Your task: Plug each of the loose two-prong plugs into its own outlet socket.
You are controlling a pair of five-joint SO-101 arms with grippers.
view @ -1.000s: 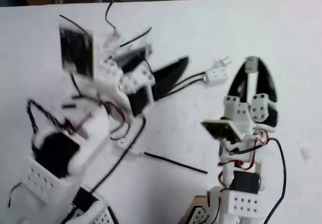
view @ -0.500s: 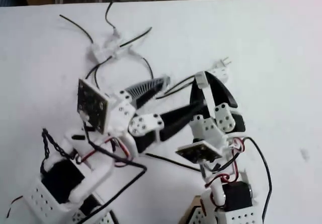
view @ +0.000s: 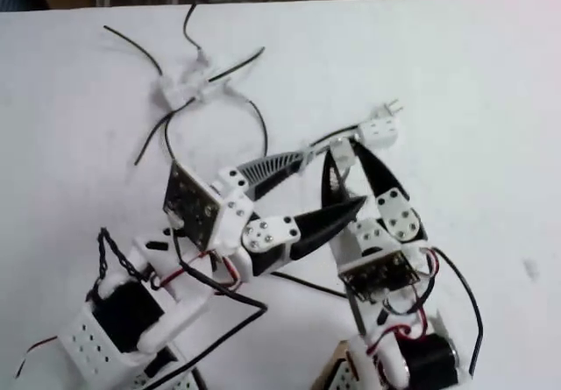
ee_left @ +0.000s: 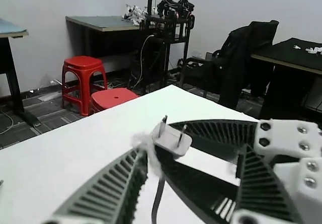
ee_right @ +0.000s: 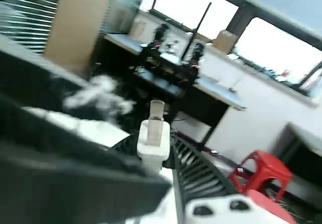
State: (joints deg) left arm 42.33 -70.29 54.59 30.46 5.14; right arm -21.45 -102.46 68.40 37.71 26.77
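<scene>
Left claw gaped wide over the table with nothing between its fingers, while the right claw pinched a small white two-prong plug at its tips. A loose plug lay just beyond them, at 1 o'clock from the table's centre, prongs aimed at 1 o'clock and its cord trailing back toward 8 o'clock past the left claw's grey finger. More leads sat tangled at 11 o'clock. The plug looked light, hard and smooth-sided, likely to skid or swing on its springy cord. The flat flanks of its body, behind the prongs, seemed the safest grip, not the cord.
</scene>
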